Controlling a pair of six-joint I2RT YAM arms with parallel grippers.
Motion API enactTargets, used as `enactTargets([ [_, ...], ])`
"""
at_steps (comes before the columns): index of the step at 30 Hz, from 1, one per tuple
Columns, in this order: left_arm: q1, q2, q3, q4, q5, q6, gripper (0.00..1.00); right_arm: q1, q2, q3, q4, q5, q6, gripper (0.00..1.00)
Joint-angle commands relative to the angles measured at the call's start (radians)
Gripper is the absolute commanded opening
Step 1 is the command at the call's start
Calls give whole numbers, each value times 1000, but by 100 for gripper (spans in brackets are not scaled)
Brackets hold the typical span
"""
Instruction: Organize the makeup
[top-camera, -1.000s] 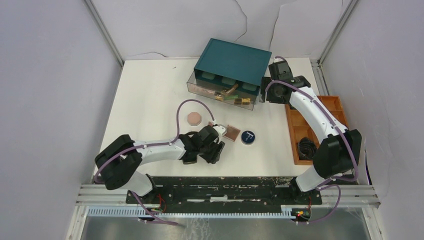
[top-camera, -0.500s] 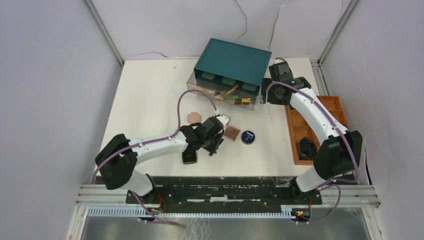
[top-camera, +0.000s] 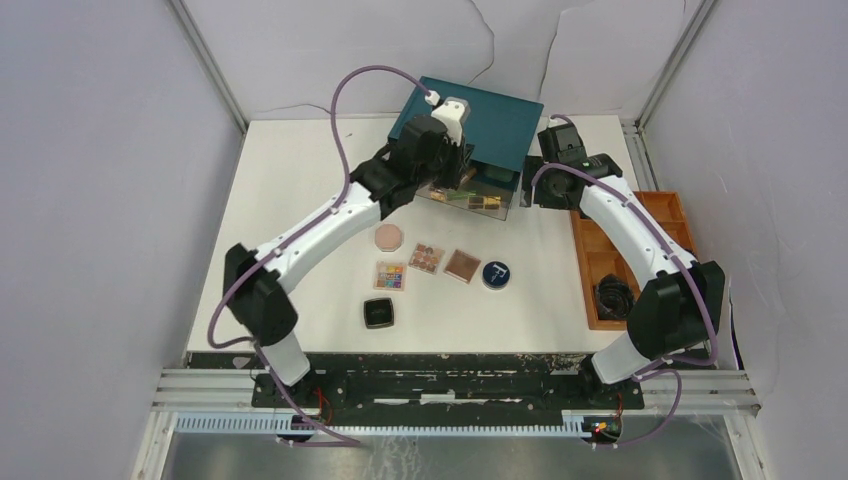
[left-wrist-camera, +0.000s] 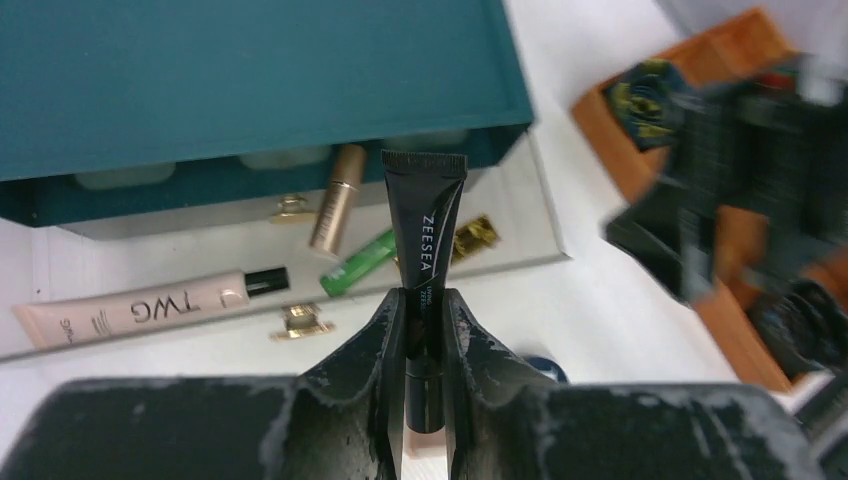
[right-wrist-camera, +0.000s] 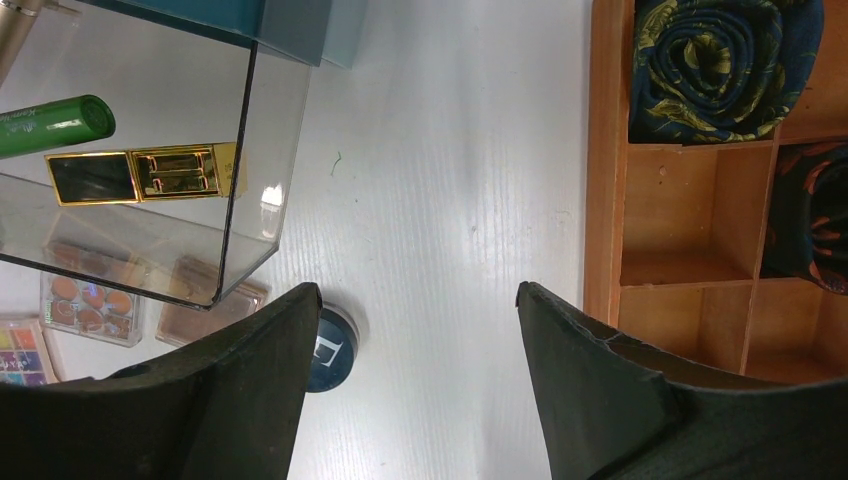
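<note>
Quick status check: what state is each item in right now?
Left end effector: shut on the black tube.
Black tube: gripped, held over the drawer.
Drawer: pulled open.
Right end effector: open, empty.
Blue round compact: closed, lying flat.
</note>
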Motion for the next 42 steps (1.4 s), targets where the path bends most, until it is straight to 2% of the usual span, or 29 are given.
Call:
enactTargets([
  [1, 63, 148, 116, 21, 45, 72, 22, -6, -8, 29, 26, 10, 0, 78],
  [6, 115, 266, 233, 72, 23, 75, 26, -6, 3, 34, 25, 9, -2, 78],
  [10, 149, 328, 297, 57, 25, 76, 41, -6, 9, 31, 20, 9, -2, 78],
  [15, 167, 314, 250, 59, 15, 85, 62, -8, 15, 38, 17, 17, -7, 79],
  [19, 174, 251, 209, 55, -9, 93, 70, -8, 20, 56, 17, 2, -6, 76],
  [23, 204, 162, 171, 28, -6, 68, 70, -6, 12, 89, 1, -35, -18, 62],
  [24, 214, 135, 155, 25, -4, 62, 70, -6, 7, 90, -4, -49, -18, 51],
  [25, 222, 107, 134, 23, -5, 60, 70, -6, -1, 86, -8, -64, -19, 34],
  [26, 229, 79, 111, 22, -9, 57, 70, -6, -12, 80, -10, -79, -18, 11],
  [27, 237, 47, 87, 19, -17, 53, 69, -6, -24, 71, -10, -93, -15, 2],
  [31, 264, -61, -30, 14, -47, 46, 64, 2, -68, 27, 17, -209, 2, 1],
  [35, 282, -163, -147, 28, -68, 35, 52, 52, -74, 24, 60, -311, 23, 1],
  [42, 307, -275, -277, 39, -88, 7, 51, 249, 45, 148, 65, -289, 24, 1],
])
